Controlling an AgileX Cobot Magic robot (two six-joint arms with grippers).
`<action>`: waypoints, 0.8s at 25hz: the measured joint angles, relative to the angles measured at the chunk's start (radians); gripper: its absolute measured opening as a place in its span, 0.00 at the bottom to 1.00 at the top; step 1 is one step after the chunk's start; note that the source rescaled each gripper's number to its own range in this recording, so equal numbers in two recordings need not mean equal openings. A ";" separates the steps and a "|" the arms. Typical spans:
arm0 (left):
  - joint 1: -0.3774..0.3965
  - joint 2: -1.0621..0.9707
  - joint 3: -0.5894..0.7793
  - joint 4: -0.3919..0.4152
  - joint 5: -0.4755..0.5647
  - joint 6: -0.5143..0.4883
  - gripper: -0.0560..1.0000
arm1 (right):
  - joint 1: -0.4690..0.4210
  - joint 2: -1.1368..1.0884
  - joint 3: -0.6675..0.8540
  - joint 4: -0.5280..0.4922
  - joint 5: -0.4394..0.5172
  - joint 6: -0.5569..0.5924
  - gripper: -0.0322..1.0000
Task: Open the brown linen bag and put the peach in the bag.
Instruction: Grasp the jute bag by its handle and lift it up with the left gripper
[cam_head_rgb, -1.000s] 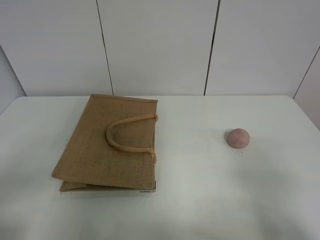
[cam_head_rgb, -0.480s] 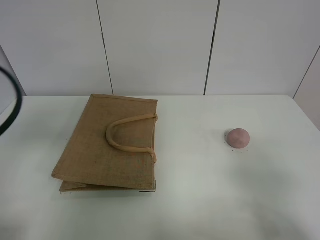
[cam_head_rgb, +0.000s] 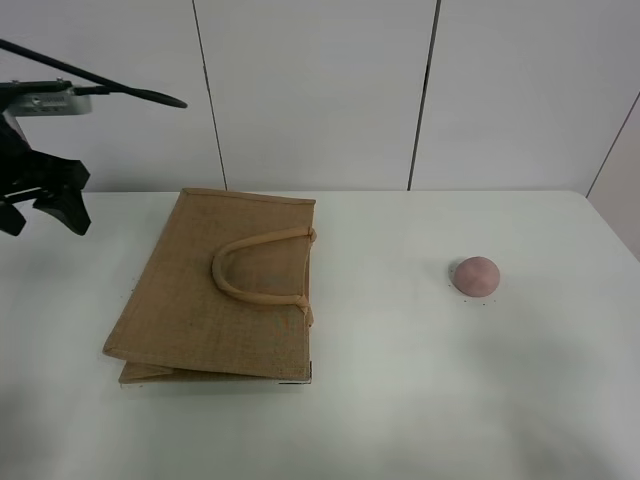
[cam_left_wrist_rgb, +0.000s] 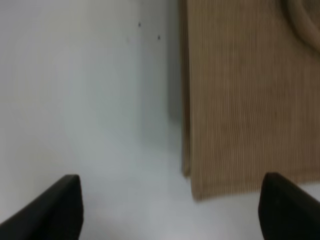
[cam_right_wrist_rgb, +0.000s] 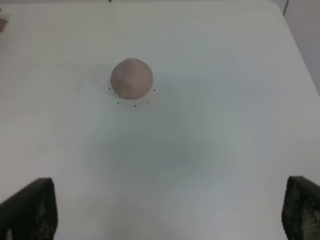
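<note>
Left gripper (cam_head_rgb: 45, 221) appears overhead; right gripper (cam_right_wrist_rgb: 165, 212) only wrist-view.

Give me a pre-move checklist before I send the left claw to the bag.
1. Bag opened: not ok; the brown linen bag lies flat and closed.
2. Handle reachable: ok; the upper handle lies uncovered on top.
3. Left claw ready: ok; open, empty, beside the bag, not touching it.
4. Right claw ready: ok; open, empty.
5. Peach free: ok; alone on the table, right of the bag.
</note>
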 joint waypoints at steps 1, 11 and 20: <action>-0.011 0.035 -0.031 0.000 0.000 -0.011 1.00 | 0.000 0.000 0.000 0.000 0.000 0.000 1.00; -0.221 0.352 -0.296 -0.035 0.033 -0.125 1.00 | 0.000 0.000 0.000 0.000 0.000 0.000 1.00; -0.257 0.556 -0.416 -0.062 -0.012 -0.148 1.00 | 0.000 0.000 0.000 0.000 0.000 0.000 1.00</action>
